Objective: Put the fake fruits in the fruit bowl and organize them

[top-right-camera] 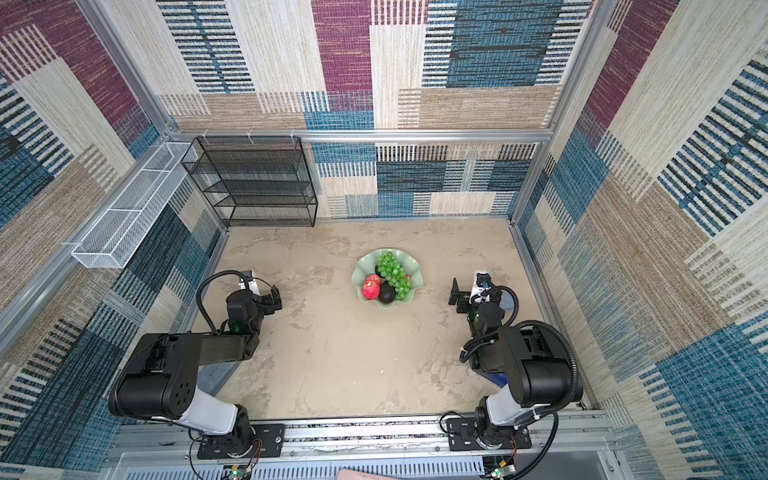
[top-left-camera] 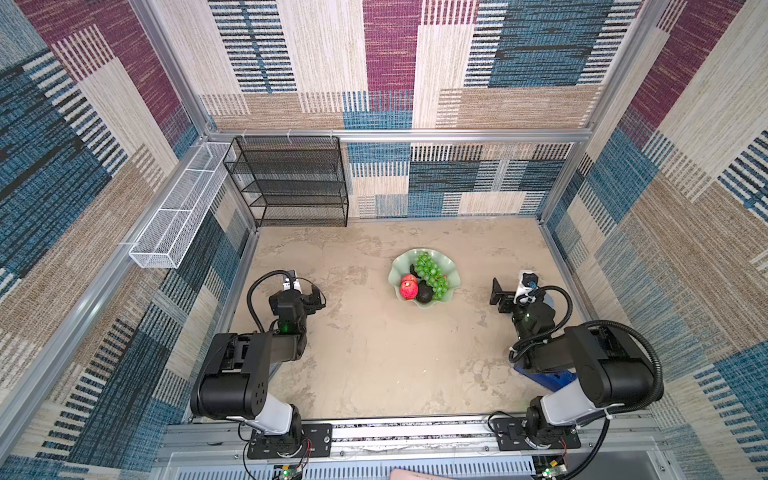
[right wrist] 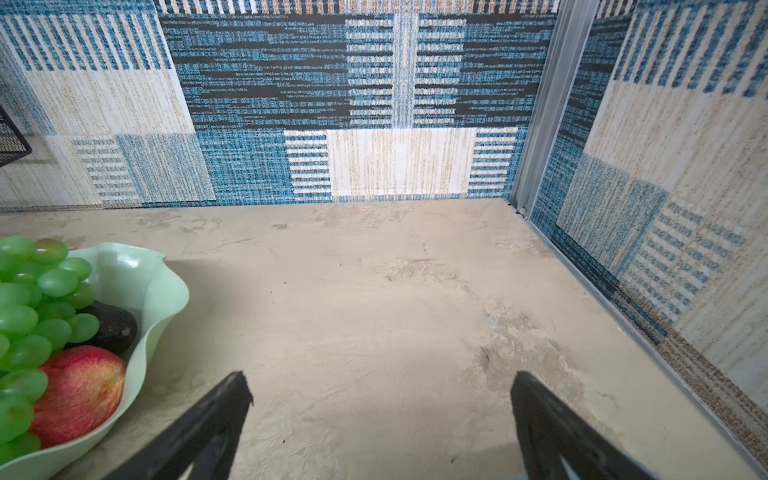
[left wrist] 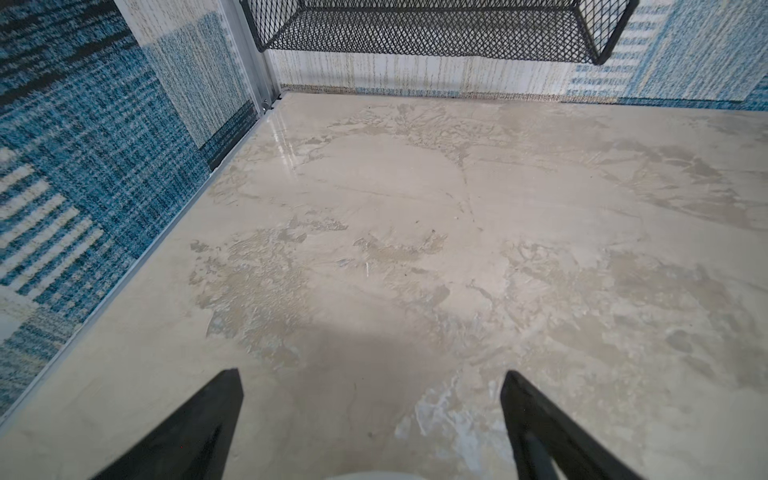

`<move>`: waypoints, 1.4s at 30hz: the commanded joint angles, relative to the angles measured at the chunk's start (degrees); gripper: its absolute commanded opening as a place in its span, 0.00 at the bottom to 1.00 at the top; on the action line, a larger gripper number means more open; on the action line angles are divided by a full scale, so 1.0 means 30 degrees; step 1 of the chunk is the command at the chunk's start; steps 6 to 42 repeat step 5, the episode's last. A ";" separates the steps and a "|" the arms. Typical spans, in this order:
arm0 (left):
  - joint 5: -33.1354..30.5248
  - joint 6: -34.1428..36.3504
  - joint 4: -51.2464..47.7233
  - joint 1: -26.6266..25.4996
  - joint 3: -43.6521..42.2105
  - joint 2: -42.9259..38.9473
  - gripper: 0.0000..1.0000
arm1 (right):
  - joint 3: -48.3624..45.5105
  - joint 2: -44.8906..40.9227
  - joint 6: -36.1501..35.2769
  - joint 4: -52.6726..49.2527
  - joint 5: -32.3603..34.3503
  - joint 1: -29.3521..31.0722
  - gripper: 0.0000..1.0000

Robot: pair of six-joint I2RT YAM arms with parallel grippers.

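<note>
The fruit bowl [top-left-camera: 400, 266] [top-right-camera: 365, 266] [right wrist: 162, 299] stands on the bench [top-left-camera: 374, 365] [top-right-camera: 332, 365], about midway between its left and right edges and nearer the far edge than the near one. The green grapes [top-left-camera: 432, 274] [top-right-camera: 394, 272] [right wrist: 25, 316] lie across the top of the pile in the bowl. A red apple [top-left-camera: 408, 289] [top-right-camera: 370, 290] [right wrist: 79, 390] and a dark avocado [top-left-camera: 424, 293] [top-right-camera: 386, 294] [right wrist: 112, 328] lie against them. More fruit is partly hidden under the grapes.

The right jaws stand wide apart and empty over bare bench, between the bowl and the right edge. The left jaws also stand wide apart and empty, near the left edge and well apart from the bowl. A black mesh rack [top-left-camera: 291, 183] [top-right-camera: 253, 183] [left wrist: 436, 33] fills the far left corner.
</note>
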 commanded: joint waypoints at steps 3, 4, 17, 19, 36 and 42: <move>0.1432 0.0355 0.0128 0.0368 0.0345 0.0087 1.00 | 0.0001 -0.0025 0.0221 0.0936 -0.0187 -0.0003 1.00; 0.1428 0.0351 0.0098 0.0368 0.0323 0.0029 1.00 | 0.0028 -0.0016 0.0221 0.0928 -0.0188 -0.0003 1.00; 0.1384 0.0380 0.0366 0.0368 0.0219 0.0035 1.00 | 0.0008 -0.0002 0.0221 0.0926 -0.0210 0.0019 1.00; 0.1384 0.0380 0.0366 0.0368 0.0219 0.0035 1.00 | 0.0008 -0.0002 0.0221 0.0926 -0.0210 0.0019 1.00; 0.1384 0.0380 0.0366 0.0368 0.0219 0.0035 1.00 | 0.0008 -0.0002 0.0221 0.0926 -0.0210 0.0019 1.00; 0.1384 0.0380 0.0366 0.0368 0.0219 0.0035 1.00 | 0.0008 -0.0002 0.0221 0.0926 -0.0210 0.0019 1.00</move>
